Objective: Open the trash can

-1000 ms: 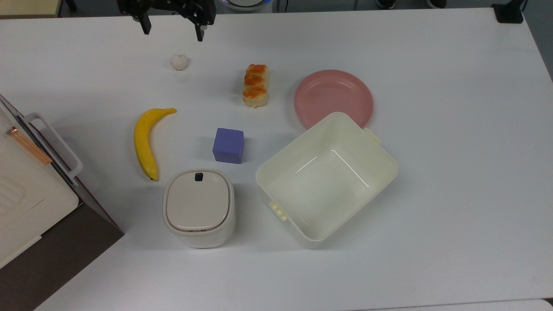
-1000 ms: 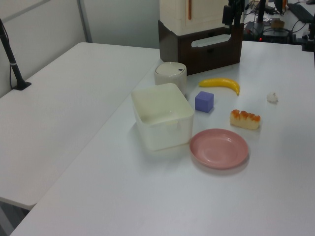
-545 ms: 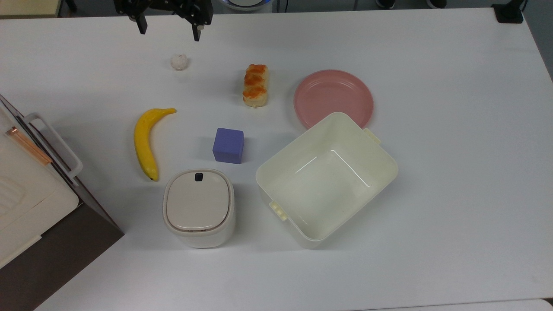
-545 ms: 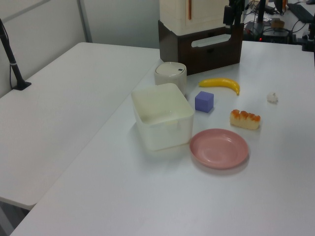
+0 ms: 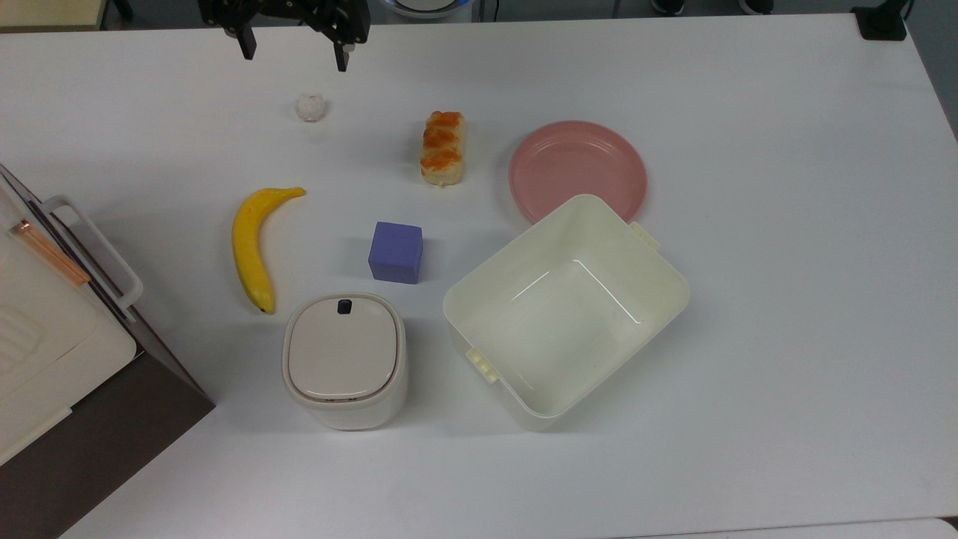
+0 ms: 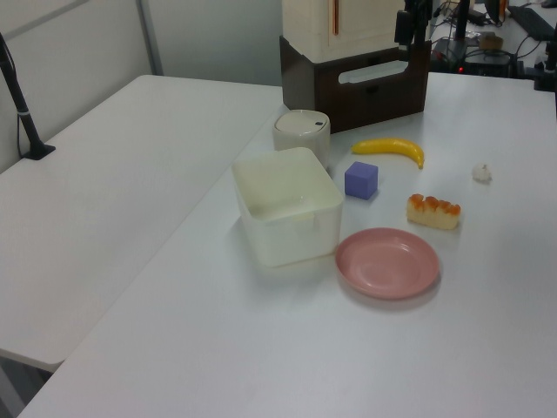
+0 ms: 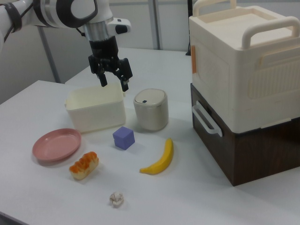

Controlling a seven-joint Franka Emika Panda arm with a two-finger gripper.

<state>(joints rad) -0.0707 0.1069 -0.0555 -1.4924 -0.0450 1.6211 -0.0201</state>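
Nearest in the right view lies a small crumpled white ball (image 7: pixel 116 198) on the white table (image 5: pixel 786 224); just beyond it a glazed orange-topped pastry (image 7: pixel 84 165) and a smooth, curved yellow banana (image 7: pixel 160 159), then a matte purple cube (image 7: pixel 123 138) and a shallow pink plate (image 7: pixel 56 144), bare on top.

Behind the cube stands the trash can (image 7: pixel 151 109), a small cream rounded-square bin; its beige lid (image 5: pixel 341 350) sits flat and closed, the black button (image 5: pixel 344 305) at the edge facing the cube; in the top view it sits between the banana's tip and the tub, so its contents stay hidden.

Beside it, on the right view's left, the large cream tub (image 5: pixel 566 310) stands lidless, smooth-walled with side tabs; the top view looks straight into it and sees nothing inside.

At the right view's right a cream handled case (image 7: pixel 243 61) is stacked on a dark brown box (image 7: pixel 253 150); both are cut off by the edge in the top view.

The gripper (image 7: pixel 112 79) hangs high in the air near the table's edge, on the white ball's side, black fingers (image 7: pixel 124 85) pointing down and spread apart, holding nothing, well clear of the trash can.
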